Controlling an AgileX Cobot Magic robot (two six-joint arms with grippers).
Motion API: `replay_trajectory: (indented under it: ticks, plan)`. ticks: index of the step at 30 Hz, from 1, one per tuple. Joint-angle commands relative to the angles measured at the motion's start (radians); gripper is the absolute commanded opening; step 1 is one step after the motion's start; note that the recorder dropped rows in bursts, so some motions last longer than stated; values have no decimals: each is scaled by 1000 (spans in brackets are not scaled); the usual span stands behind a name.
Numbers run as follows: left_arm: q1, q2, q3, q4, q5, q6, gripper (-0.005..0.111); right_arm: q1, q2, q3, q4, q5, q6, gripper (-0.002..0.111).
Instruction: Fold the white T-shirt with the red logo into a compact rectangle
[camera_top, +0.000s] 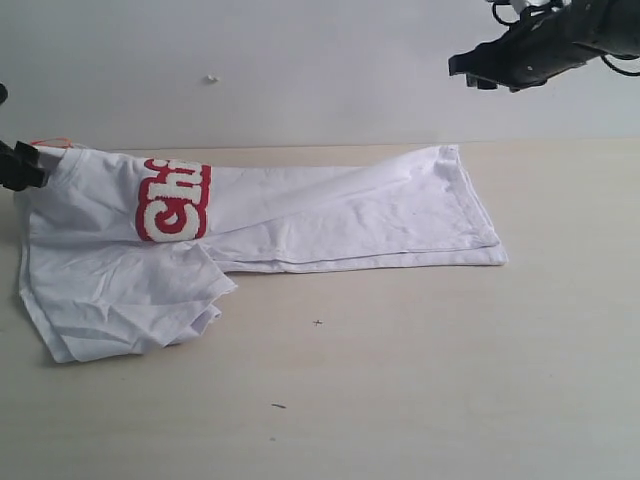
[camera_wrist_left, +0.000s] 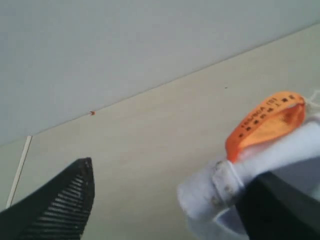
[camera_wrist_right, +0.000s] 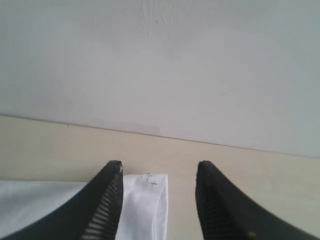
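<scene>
- Our left gripper (camera_wrist_left: 170, 172), jaws apart, with the collar of the white T-shirt (camera_top: 330, 215) resting against one finger
- Our right gripper (camera_wrist_right: 159, 167), jaws apart, hangs above the table (camera_top: 450, 380)

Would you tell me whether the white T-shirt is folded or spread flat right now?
Partly folded: the white T-shirt lies doubled over lengthwise, layered edges showing, the red logo cut off at a crease.

White T-shirt (camera_top: 330, 215) folded lengthwise; red logo (camera_top: 173, 200) partly showing.

Pale wooden table (camera_top: 450, 380); plain grey wall (camera_top: 320, 50) behind; two dark specks (camera_top: 318, 323) on table.
</scene>
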Motion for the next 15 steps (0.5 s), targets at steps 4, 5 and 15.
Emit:
replay_trajectory:
  ticks: [4,5,15]
  plan:
    - [2,-3,-6,-20,-5,-11,73,1,1,-12,-45,178,52,20]
    - [2,-3,-6,-16,-5,-11,73,3,3,-12,-34,211,18,13]
    - [0,-38,-33,-52,117,-54,72,64,135,-12,-5,425,-124,0]
